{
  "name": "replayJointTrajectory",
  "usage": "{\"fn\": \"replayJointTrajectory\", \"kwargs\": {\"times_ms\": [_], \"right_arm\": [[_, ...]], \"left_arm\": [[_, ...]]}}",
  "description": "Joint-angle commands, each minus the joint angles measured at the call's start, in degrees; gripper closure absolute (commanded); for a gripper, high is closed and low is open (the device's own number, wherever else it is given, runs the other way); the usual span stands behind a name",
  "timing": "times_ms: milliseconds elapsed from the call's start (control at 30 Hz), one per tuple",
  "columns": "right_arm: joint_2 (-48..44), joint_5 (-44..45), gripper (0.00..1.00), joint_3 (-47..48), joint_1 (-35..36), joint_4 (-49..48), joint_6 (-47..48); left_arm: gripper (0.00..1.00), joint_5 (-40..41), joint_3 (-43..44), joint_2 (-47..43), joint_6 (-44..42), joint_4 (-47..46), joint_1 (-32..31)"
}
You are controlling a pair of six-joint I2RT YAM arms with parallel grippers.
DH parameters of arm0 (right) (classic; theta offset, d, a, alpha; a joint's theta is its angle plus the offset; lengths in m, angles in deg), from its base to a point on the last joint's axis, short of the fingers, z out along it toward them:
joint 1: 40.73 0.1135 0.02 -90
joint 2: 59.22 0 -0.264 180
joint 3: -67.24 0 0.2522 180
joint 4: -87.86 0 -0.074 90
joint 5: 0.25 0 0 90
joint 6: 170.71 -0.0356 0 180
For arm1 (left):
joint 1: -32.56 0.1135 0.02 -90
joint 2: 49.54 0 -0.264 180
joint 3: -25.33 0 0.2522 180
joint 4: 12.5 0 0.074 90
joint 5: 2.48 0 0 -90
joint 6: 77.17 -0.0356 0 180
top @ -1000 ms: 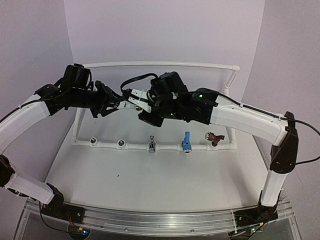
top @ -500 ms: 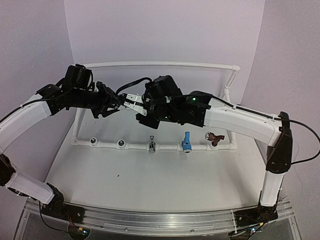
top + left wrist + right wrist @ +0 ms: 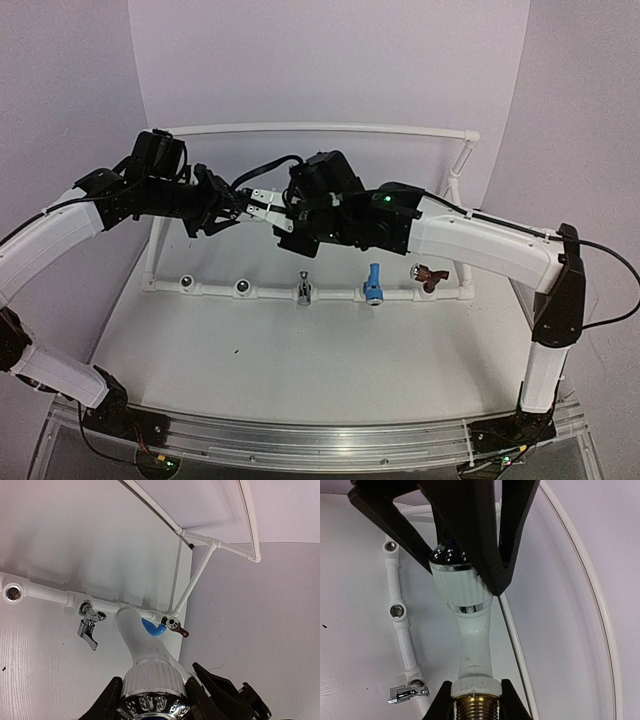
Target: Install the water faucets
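Observation:
A white faucet (image 3: 262, 203) hangs in mid-air above the table, gripped at both ends. My left gripper (image 3: 154, 692) is shut on its ribbed, chrome-capped knob (image 3: 152, 672). My right gripper (image 3: 476, 700) is shut on the white collar just above its brass thread (image 3: 476, 711); the faucet's body (image 3: 473, 640) runs between the two. In the top view the left gripper (image 3: 236, 206) and right gripper (image 3: 284, 209) face each other. A chrome faucet (image 3: 305, 291), a light blue faucet (image 3: 373, 283) and a reddish-brown faucet (image 3: 430, 276) sit in the front pipe's sockets.
The white PVC pipe frame (image 3: 210, 288) stands at the back of the table, its arched rail (image 3: 320, 127) behind the arms. Two open sockets (image 3: 186, 283) (image 3: 242, 288) lie left of the chrome faucet. A small dark speck (image 3: 233, 350) lies on the tabletop.
My right gripper has moved left up to the faucet's threaded end and closed on it. The left gripper has kept its hold on the knob and stayed in place.

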Motion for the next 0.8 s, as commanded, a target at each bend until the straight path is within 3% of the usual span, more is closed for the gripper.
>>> {"fn": "replayJointTrajectory", "kwargs": {"times_ms": [0,100,167,300,433,600,767], "right_arm": [[-1.0,-2.3,1.0,0.9,0.2,-1.5,-1.6],[-2.6,-4.7,1.0,-0.4,0.0,-1.3,-3.6],[-4.2,-8.1,1.0,-1.4,-0.6,-0.9,-5.7],[-7.4,-19.5,1.0,-1.7,-4.0,1.1,-11.7],[-9.7,-33.6,1.0,-1.8,-9.2,2.2,-18.4],[-10.7,-53.0,1.0,-1.2,-15.8,1.8,-26.1],[-9.6,-69.9,1.0,1.2,-19.3,0.3,-33.8]], "left_arm": [[0.65,-0.9,1.2,-0.5,-3.8,-1.4,-0.4],[0.2,1.5,2.7,-1.6,-8.8,1.0,-0.3],[0.01,3.5,5.7,-2.6,-15.3,4.0,-0.1],[0.0,2.8,11.3,-4.1,-27.6,8.9,0.6],[0.0,-2.7,9.9,-7.6,-36.2,7.3,0.7],[0.0,-13.1,7.5,-11.1,-42.3,3.6,0.8],[0.0,-18.1,4.8,-12.3,-42.6,-1.7,0.8]]}}
